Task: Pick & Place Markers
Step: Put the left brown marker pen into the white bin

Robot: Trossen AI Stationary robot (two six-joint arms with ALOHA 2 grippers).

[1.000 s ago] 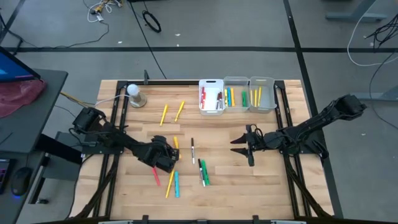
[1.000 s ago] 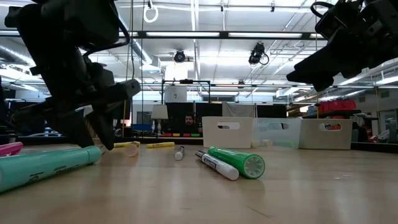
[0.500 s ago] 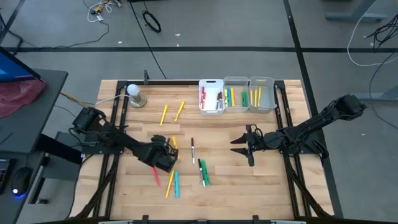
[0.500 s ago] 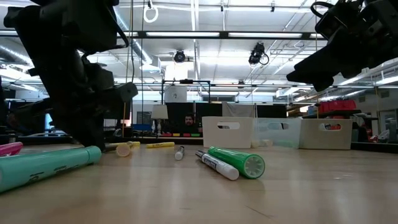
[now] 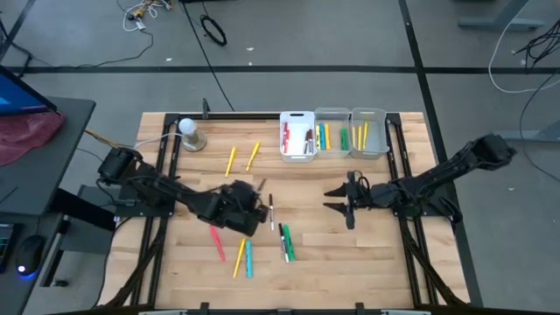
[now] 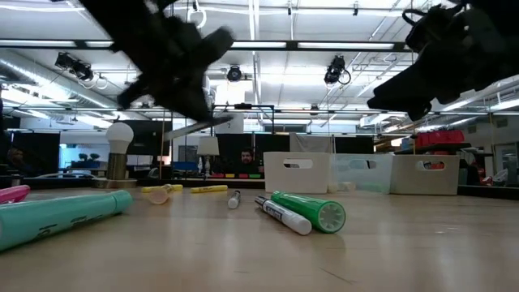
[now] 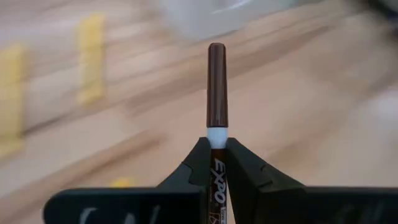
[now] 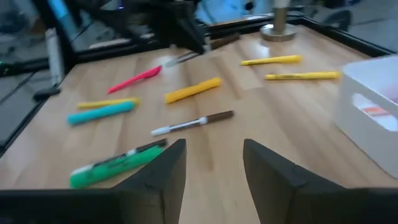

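Left tool [image 7: 217, 163] clenched on a brown-capped marker [image 7: 216, 87], gripped on the dark barrel just below the cap so only the cap sticks out ahead of the fingers. In the high view the left tool [image 5: 249, 203] sits mid-desk, lifted clear of the boards.

Risk: long overhang behind the fingers, narrow pinch. A quick swing could let the pen pivot or slide out.

Loose markers below, including a green one [image 5: 288, 242], cyan [image 5: 248, 259], pink [image 5: 216, 242]: a dropped pen would land among them and roll.

Right tool [image 5: 340, 200] released, fingers apart, hovering over the desk [image 5: 385, 262] to the right, near the route to the bins [image 5: 332, 133] at the far edge. Possible clash if both arms move.

Bin walls: a tilted pen could catch a rim.
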